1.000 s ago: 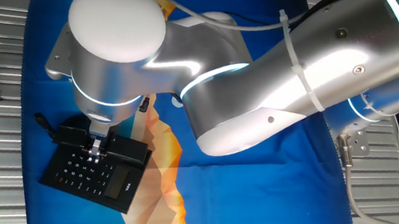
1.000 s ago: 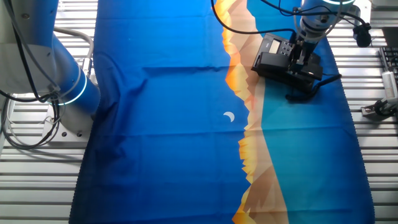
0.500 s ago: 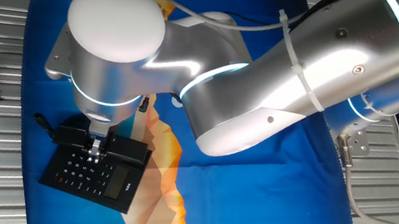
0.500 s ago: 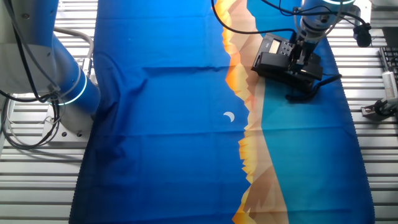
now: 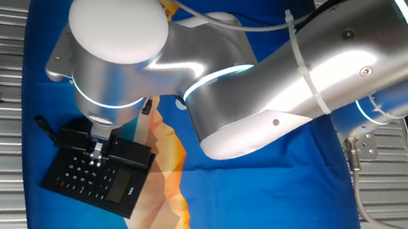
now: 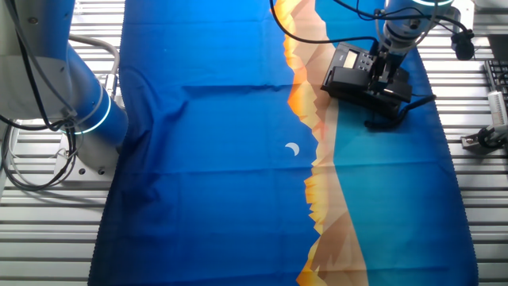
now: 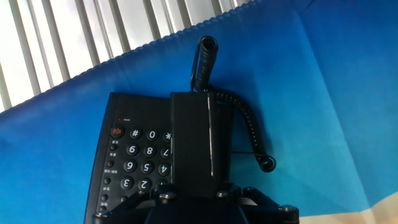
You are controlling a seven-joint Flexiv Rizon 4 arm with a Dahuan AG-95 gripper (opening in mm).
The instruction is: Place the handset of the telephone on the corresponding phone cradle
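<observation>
Directly below the pincer point(image 7: 196, 198), the handset point(image 7: 198, 140) overlaps the telephone point(image 7: 134, 158).

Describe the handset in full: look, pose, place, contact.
The long, narrow black plastic handset is glossy, with a bright highlight along its length. It lies lengthwise over the right part of the black rectangular keypad base, hiding some keys. A black coiled cord leaves its far end. The gripper is at its middle; grip unclear.
</observation>
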